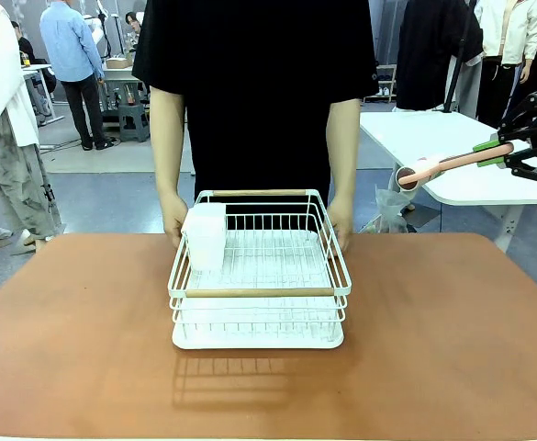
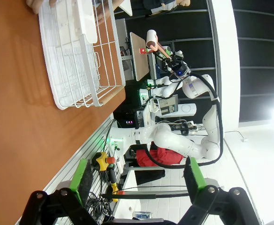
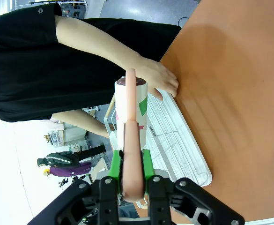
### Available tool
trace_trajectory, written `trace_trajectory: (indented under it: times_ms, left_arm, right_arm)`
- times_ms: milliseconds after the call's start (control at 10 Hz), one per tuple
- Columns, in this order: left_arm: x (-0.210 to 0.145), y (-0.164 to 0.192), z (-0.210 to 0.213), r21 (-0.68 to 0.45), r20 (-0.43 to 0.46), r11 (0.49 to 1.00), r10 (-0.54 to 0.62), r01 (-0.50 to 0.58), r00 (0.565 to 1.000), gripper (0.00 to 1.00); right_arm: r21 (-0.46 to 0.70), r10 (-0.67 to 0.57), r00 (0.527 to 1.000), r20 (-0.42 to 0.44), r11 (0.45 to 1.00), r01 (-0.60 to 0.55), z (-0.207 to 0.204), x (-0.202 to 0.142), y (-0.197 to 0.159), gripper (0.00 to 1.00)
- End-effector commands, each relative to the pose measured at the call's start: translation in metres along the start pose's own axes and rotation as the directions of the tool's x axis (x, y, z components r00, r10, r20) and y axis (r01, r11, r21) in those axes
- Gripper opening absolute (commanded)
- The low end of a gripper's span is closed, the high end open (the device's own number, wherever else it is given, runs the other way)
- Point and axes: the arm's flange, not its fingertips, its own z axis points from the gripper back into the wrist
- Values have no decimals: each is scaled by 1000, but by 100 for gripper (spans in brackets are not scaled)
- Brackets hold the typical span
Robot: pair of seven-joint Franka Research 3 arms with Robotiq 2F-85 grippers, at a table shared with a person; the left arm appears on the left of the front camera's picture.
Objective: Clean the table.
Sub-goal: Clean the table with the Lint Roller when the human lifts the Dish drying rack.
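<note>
Across the middle of the front view, the terracotta table (image 1: 84, 349) carries a white wire dish rack (image 1: 259, 292). A person's hands (image 1: 173, 220) grip its far end, probably to lift it clear. A white tub (image 1: 204, 234) stands in its left corner; otherwise it looks empty. Left wrist view: the left gripper (image 2: 137, 176) gapes wide, holding nothing, with the table at frame left. Right wrist view: the right gripper (image 3: 129, 164) is clamped on the pink handle of a lint roller (image 3: 132, 108), likely for rolling the tabletop.

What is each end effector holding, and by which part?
The right end effector is shut on the pink plastic handle of a white cylindrical lint roller. The left end effector is open, holding nothing.
</note>
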Motion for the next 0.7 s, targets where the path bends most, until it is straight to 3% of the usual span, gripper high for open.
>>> trace_trajectory:
  times_ms: [0,500,600]
  left_arm:
    - [-2,0,2,-2,0,1000,-1,1,1000,100]
    - [-2,0,2,-2,0,1000,-1,1,1000,100]
    - [-2,0,2,-2,0,1000,-1,1,1000,100]
  right_arm:
    - [-1,4,1000,4,1000,-4,0,-1,2,9]
    - [-1,4,1000,4,1000,-4,0,-1,2,9]
    - [0,0,1000,0,1000,0,0,0,0,22]
